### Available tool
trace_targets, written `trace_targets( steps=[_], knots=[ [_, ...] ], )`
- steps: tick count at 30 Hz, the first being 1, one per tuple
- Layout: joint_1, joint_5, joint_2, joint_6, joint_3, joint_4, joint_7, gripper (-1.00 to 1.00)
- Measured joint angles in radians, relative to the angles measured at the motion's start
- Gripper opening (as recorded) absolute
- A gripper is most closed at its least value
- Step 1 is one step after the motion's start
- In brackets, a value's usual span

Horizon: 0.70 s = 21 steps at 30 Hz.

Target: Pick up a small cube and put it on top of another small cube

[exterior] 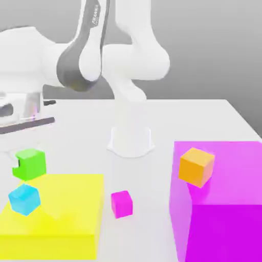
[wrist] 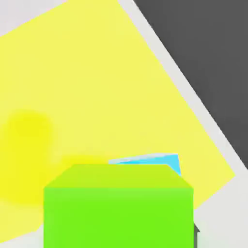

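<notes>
Count on the table: five small-to-large blocks plus one slab

- 1 green cube, small, held up in the air at the exterior view's left, above and just behind the near-left corner zone of the yellow slab. Not touching the slab
- 1 small magenta cube, sitting on the white table just off the slab's right edge, between the slab and the big block. Nothing on top of it
- 1 cyan cube, resting on the yellow slab near its left end, directly below the green one, a gap between them
- 1 orange cube, on top of the large magenta block, near its left edge
- 1 large magenta block, at the exterior view's right, well apart from the green cube
- 1 flat yellow slab, low and wide, front left

Gripper: clamped on the green cube. A dark finger tip shows against the cube's left face in the exterior view; the rest of the hand is a pale blur above it. One arm, its white base standing at the middle back of the table

Hand view: green cube fills the near edge, cyan cube peeking from behind its top edge, yellow slab underneath, table rim and dark floor beyond

Green and small magenta cubes are apart, not stacked
</notes>
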Motion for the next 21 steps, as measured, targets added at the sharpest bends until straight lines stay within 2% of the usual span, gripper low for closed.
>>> trace_targets(
  steps=[16,18,21],
  knots=[
    [0.28,-0.13,-0.095,-0.061,0.105,-0.158,-0.606,-1.0],
    [0.295,-0.168,-0.092,-0.049,0.113,-0.198,-0.657,-1.0],
    [0.315,-0.156,-0.037,0.004,0.109,-0.21,-0.694,-1.0]
  ],
)
